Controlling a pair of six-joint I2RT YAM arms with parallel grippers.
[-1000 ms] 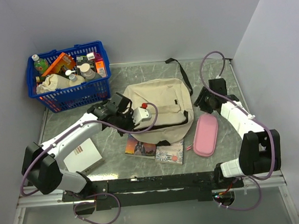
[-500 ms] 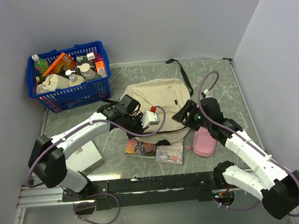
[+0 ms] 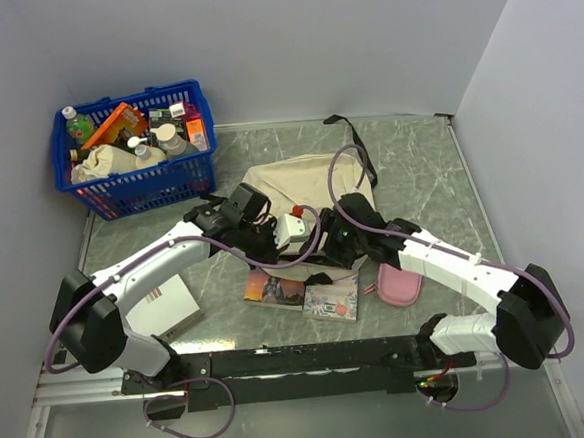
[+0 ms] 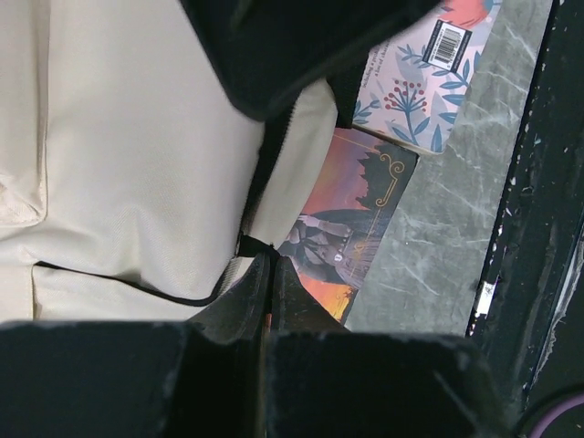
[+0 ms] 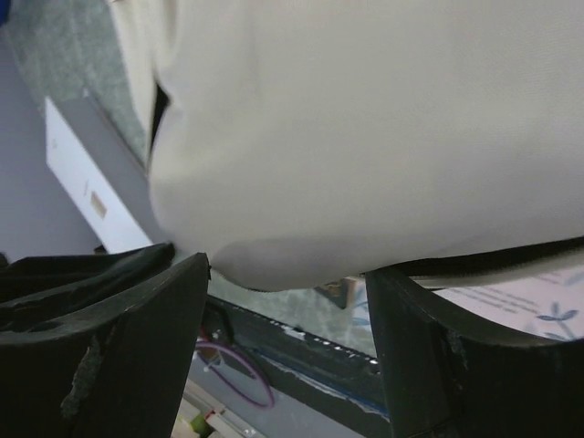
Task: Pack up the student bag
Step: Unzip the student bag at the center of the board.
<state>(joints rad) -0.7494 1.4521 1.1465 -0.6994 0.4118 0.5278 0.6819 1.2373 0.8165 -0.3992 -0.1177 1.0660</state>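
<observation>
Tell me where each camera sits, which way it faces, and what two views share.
Top external: above and behind the arm bases, looking down; both arms show, left gripper and right gripper at the large cream fabric backpack.
Left wrist: on the left arm, facing down; shut fingers pinch the backpack's zipper edge.
Right wrist: low, facing the backpack's side; open fingers show.
Shared: both wrist views catch the floral paperback book.

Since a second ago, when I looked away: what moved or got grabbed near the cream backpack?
The right arm swung leftward from the far right side, past the pink oval fabric pouch, to the near edge of the cream-beige fabric backpack; the right tool opened wider, gripping nothing. The left tool stayed shut on the backpack's zip edge. Pouch, two paperback books and blue plastic basket stayed put.
</observation>
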